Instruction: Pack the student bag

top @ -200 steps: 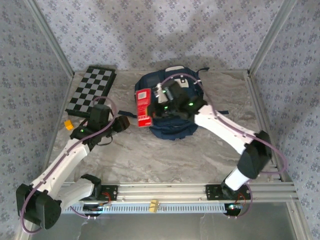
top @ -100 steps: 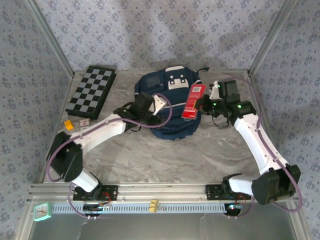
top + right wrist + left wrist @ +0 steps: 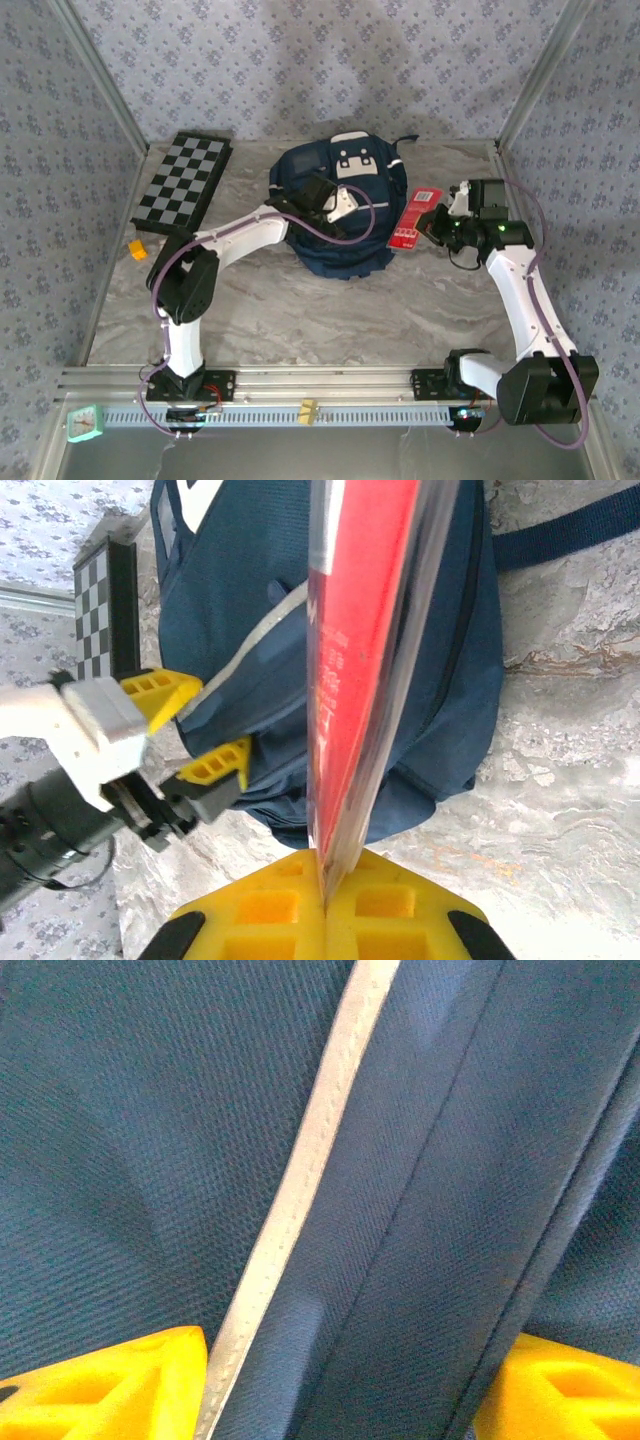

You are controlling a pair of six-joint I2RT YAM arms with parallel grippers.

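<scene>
Holds left tool (image 3: pixel 195 730) wide open at the student bag's (image 3: pixel 345 250) pale stripe (image 3: pixel 300 1190). Pinches a flat red packet (image 3: pixel 355 660) in the right tool (image 3: pixel 322 880), beside the bag.

We watch the right hand (image 3: pixel 438 222) swing from over the student bag (image 3: pixel 305 165) out to the right, taking the red packet (image 3: pixel 415 215) with it. The packet is first at the bag's left side, then over its right edge, and now hangs just right of the bag, over the desk (image 3: pixel 300 310). The left hand (image 3: pixel 340 204) leaves its spot near the checkerboard (image 3: pixel 185 180) and now sits on the bag's middle. A teal clock (image 3: pixel 85 424) comes into view at the near left.
</scene>
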